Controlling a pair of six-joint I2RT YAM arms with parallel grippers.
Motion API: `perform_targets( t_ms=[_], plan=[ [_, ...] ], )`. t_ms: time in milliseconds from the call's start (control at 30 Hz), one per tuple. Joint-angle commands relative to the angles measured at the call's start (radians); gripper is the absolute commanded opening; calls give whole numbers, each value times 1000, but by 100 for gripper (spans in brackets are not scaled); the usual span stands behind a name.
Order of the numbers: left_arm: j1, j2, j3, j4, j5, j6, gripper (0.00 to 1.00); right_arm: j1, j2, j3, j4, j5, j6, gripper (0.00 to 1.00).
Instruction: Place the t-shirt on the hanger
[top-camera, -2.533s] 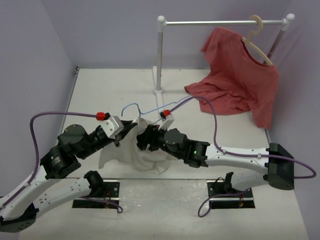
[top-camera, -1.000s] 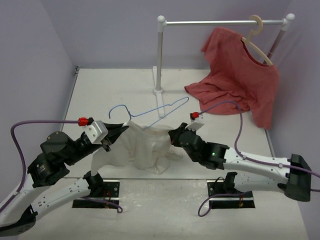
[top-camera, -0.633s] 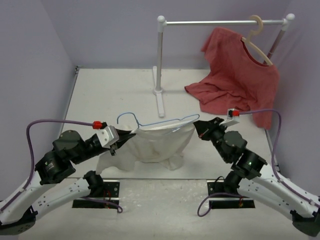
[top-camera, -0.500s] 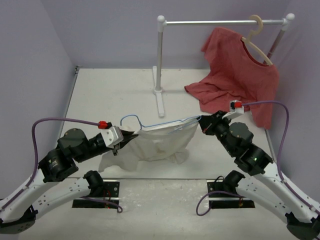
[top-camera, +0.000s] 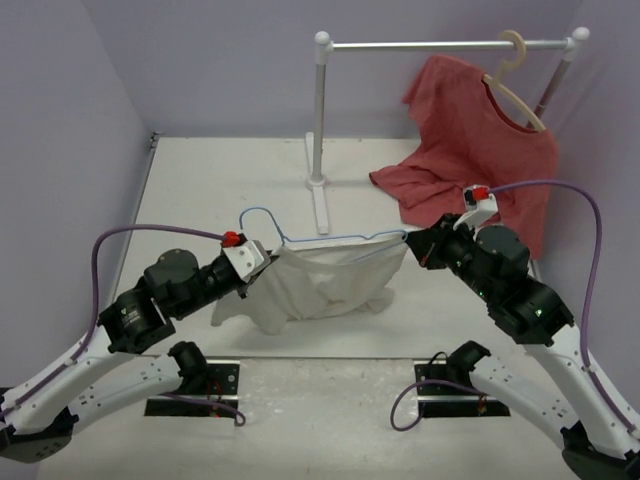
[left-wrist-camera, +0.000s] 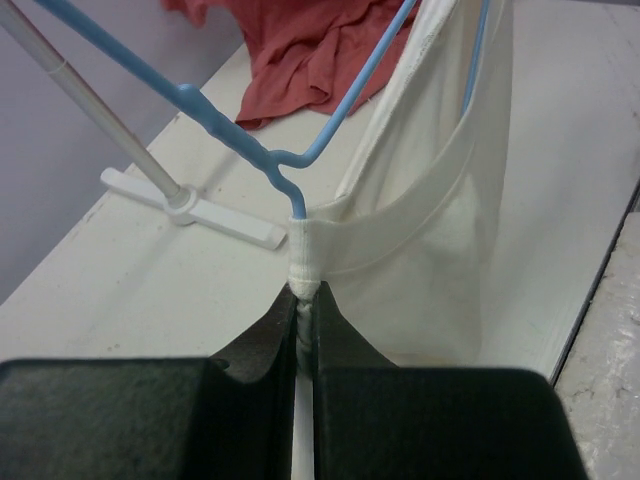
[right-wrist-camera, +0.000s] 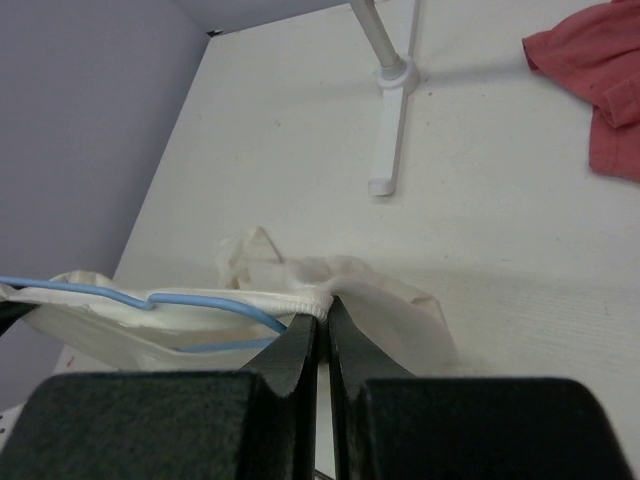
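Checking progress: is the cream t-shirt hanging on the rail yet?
No, the t-shirt is stretched between the left gripper and right gripper, off the rail.

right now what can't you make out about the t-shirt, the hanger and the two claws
Left wrist view: whether the left claw pinches the hanger as well as the t-shirt; cloth wraps the spot.
Top view: how much of the hanger lies inside the t-shirt; cloth covers it.
Right wrist view: the hanger's hook end, cut off by the left edge; the wire's tip at the right claw, under the hem.
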Motion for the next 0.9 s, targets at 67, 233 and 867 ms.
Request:
perform_targets(
  t_ms=[67,233,867],
  plan=[
    [5,61,53,22,-68,62,0,-13,30,145,-82,10,-69,0],
    [4,67,3,30,-156,77,0,-26,79,282,-187,58,-99,0],
    [1,223,19,207,-590,50,0,-27,164,265,-278,4,-38,0]
  ],
)
